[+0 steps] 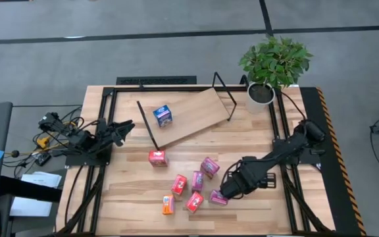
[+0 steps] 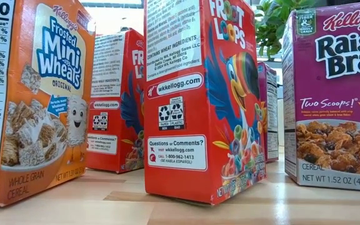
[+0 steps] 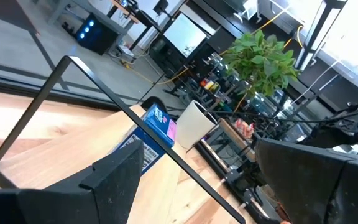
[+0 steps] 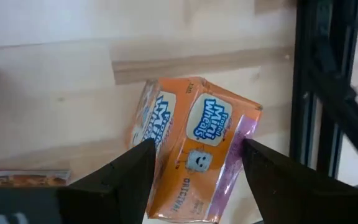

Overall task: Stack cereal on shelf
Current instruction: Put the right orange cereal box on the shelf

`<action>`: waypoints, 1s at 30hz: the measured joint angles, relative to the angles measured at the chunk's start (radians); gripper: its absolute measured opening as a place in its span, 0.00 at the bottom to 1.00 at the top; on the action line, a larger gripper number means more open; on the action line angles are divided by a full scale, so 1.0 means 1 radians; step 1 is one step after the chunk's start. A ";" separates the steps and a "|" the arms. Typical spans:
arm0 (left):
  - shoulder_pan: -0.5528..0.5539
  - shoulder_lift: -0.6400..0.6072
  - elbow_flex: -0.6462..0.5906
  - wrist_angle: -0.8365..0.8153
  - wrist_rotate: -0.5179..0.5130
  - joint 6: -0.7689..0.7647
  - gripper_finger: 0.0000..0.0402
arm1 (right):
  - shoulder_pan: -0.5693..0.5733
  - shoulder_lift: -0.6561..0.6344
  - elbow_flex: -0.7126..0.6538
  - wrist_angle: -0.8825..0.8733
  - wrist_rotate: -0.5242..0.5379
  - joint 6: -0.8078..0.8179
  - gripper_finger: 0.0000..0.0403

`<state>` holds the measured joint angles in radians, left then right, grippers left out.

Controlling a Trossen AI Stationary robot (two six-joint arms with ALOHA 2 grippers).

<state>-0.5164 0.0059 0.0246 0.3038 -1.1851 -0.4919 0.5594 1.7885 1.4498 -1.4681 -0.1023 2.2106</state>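
While the left hand [image 1: 129,125] waits open near the table's [image 1: 130,191] left edge, the right hand [image 1: 224,193] grips a small cereal box [image 4: 194,146] above the loose boxes, and one blue box [image 1: 162,115] lies on the tilted shelf [image 1: 196,112]

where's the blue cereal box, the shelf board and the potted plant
blue cereal box [image 1: 162,115], high view, on its top face
shelf board [image 1: 199,110], high view, on bare plywood right of the box
potted plant [image 1: 261,93], high view, on its white pot
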 joint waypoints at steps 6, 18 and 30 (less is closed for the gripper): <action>0.000 0.000 0.000 0.000 -0.001 -0.002 0.75 | 0.033 0.000 0.000 0.008 -0.003 0.101 0.66; 0.000 0.000 0.000 -0.008 -0.006 -0.002 0.75 | 0.028 0.000 0.000 0.010 -0.017 -0.004 0.66; 0.000 0.000 0.000 -0.022 -0.006 -0.003 0.75 | -0.013 0.000 0.052 -0.029 0.005 -0.128 0.81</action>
<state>-0.5164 0.0059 0.0250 0.2822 -1.1915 -0.4951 0.5464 1.7882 1.5021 -1.4969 -0.0976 2.0831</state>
